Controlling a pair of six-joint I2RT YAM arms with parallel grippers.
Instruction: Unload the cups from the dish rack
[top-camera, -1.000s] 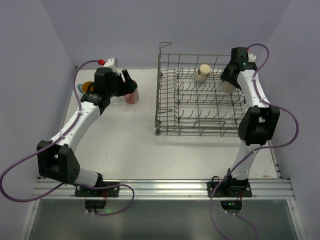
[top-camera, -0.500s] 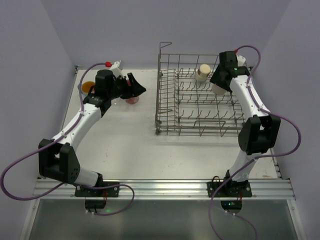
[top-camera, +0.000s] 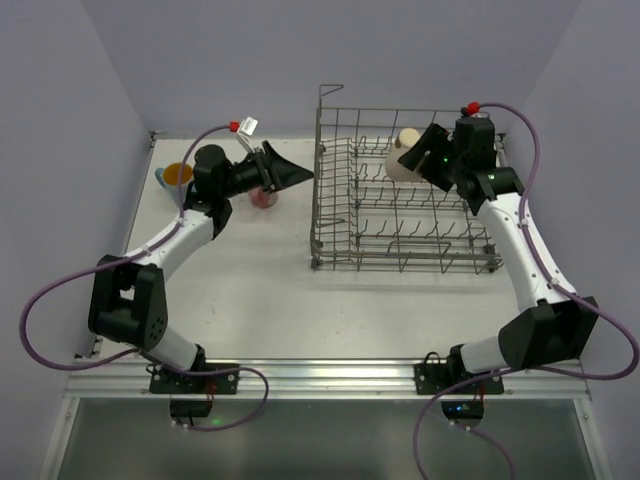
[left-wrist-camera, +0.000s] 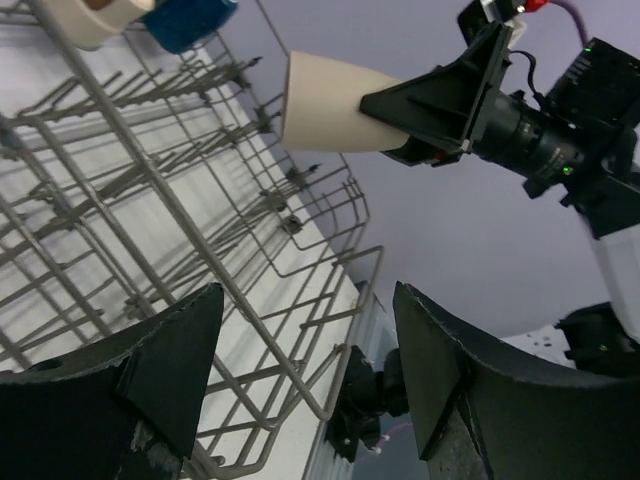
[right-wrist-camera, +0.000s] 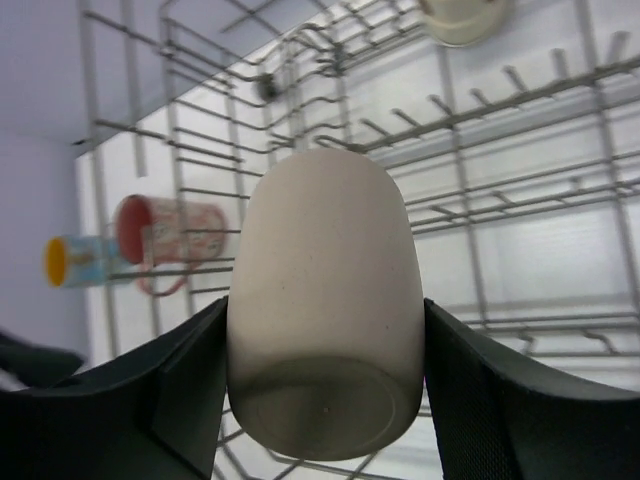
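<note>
In the top view, the right hand (top-camera: 415, 158) is no longer at the right side of the dish rack (top-camera: 335, 215). Within the last second it has swung left over the far part of the rack, and it carries a beige cup (top-camera: 398, 166) in the air, lying almost sideways. The left hand (top-camera: 290, 176) has turned away from the pink-red tumbler (top-camera: 263, 198), which stands with the light blue mug (top-camera: 176, 175) near the far left corner of the tabletop (top-camera: 260, 290). This hand now points toward the rack. I judge that these two cups are already unloaded, that the beige cup is on its way out, and that a passing from hand to hand is perhaps being prepared. A second beige cup (top-camera: 408, 135) sits in the rack near the far edge, just beside the carried one. In the left wrist view, the left hand is spread wide, with nothing between its fingers and nothing touched. Beyond them the right hand holds the beige cup with its free end toward this hand, and a dark blue mug (left-wrist-camera: 185, 20) shows at the upper edge, seemingly in the rack. In the right wrist view, the right hand pinches the beige cup from both sides, with the cup's base toward the camera.
</note>
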